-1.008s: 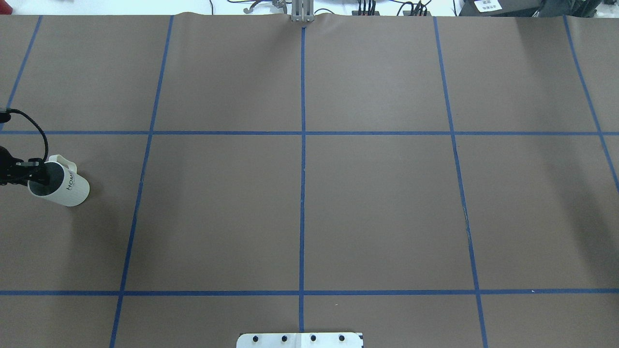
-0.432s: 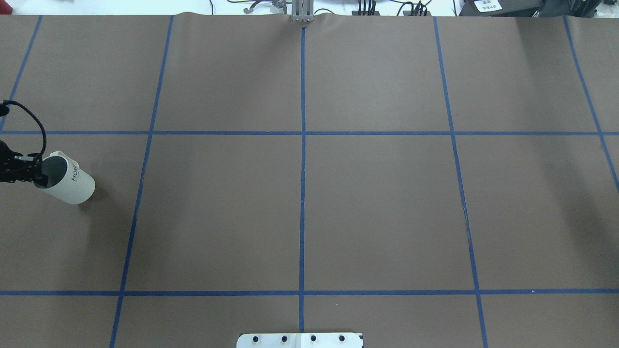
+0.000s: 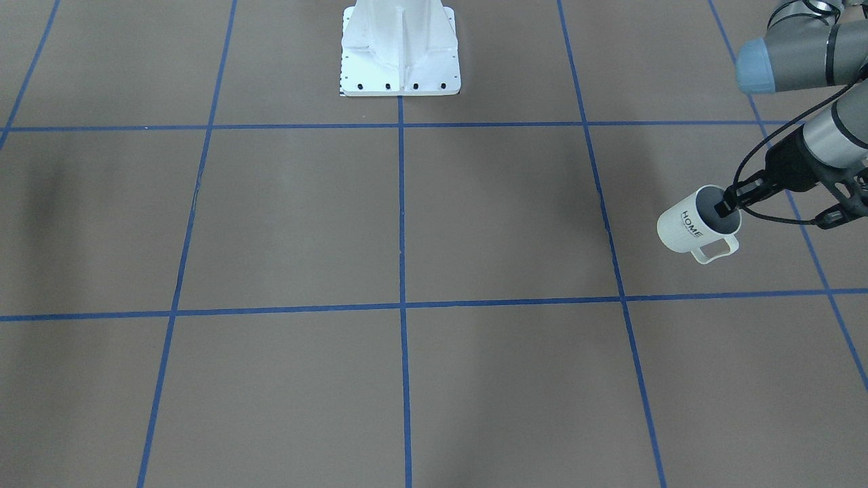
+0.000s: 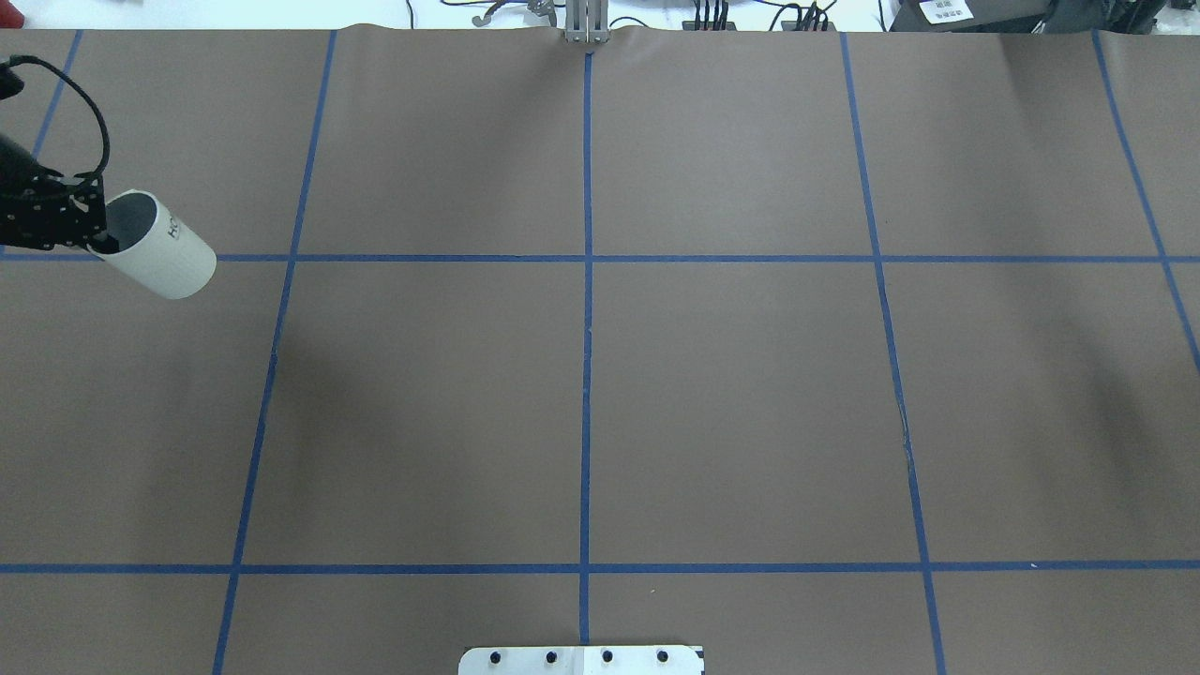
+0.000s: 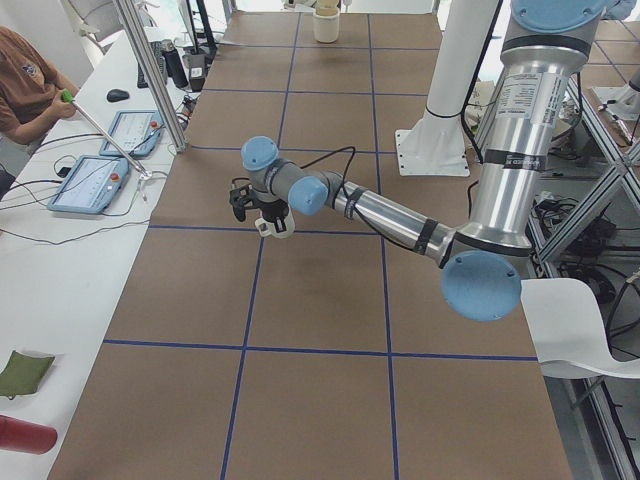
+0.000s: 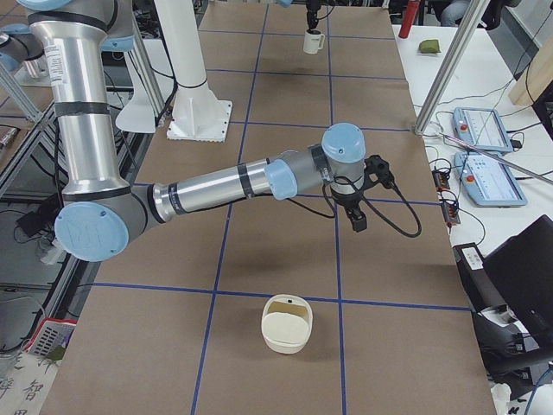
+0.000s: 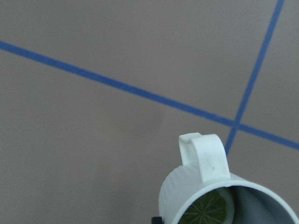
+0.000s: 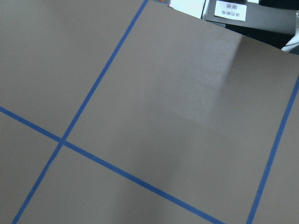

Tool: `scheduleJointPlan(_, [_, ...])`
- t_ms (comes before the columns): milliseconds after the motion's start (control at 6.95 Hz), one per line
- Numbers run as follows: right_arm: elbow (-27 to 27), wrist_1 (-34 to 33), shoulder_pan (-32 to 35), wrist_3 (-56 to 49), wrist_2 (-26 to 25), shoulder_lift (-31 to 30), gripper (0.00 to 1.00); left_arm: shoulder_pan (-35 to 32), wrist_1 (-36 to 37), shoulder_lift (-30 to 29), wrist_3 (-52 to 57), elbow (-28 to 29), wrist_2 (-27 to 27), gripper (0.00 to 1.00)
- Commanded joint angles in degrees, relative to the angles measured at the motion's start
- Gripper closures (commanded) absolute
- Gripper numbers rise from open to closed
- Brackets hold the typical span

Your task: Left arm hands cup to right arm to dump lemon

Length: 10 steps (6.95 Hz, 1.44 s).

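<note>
Fingers of my left gripper (image 3: 727, 205) are pinched on the rim of the white mug with black "HOME" letters and a square loop handle (image 3: 693, 227). One finger is inside the grey mouth and one is outside. I hold the mug up off the brown table with blue tape lines (image 4: 750, 375). The mug is tipped, so its mouth points back at my left gripper and its bottom points away from it. From above, the mug (image 4: 161, 259) sticks out past my left gripper (image 4: 94, 234) toward the middle of the table. My left wrist camera looks down along the mug (image 7: 201, 186): the handle is on top, on the far side from my hand. The thin round yellow-green lemon slice (image 7: 206, 211) sits deep inside the mug, flat against the bottom. My right gripper (image 6: 356, 216) hangs over the table, well apart from the mug. It shows only in the side view, and it is wide open. A cream round pot (image 6: 286, 323) stands on the table near my right gripper and does not touch it.
</note>
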Motion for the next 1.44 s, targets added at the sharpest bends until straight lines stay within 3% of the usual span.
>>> scheduleJointPlan(0, [-0.13, 10.94, -9.50, 14.97, -6.80, 4.15, 0.01, -0.53, 14.57, -13.01, -4.51, 1.74, 0.17, 1.00])
scheduleJointPlan(288, [0.13, 19.64, -21.20, 21.99, -22.69, 7.42, 0.01, -0.01, 14.09, -20.67, -16.88, 7.09, 0.08, 1.00])
scheduleJointPlan(432, [0.39, 22.65, -25.60, 22.79, -28.25, 8.04, 0.01, 0.78, 10.87, -21.75, -22.07, 8.68, -0.01, 1.00])
scheduleJointPlan(720, [-0.21, 32.72, -34.39, 25.69, -36.62, 11.11, 0.01, 5.33, -9.27, -23.50, -43.01, 14.64, 0.08, 1.00])
scheduleJointPlan(864, [-0.13, 36.00, -38.44, 25.79, -40.92, 12.17, 0.01, 8.14, -13.99, -28.73, -51.49, 20.15, 0.17, 1.00])
scheduleJointPlan(1008, [0.04, 37.43, -42.13, 25.79, -45.40, 13.23, 0.01, 10.00, -13.87, -33.05, -53.31, 23.08, 0.17, 1.00])
scheduleJointPlan(1295, [-0.13, 37.27, -49.16, 25.70, -53.41, 16.82, 0.01, 10.45, -13.95, -35.72, -52.63, 26.17, -2.88, 1.00])
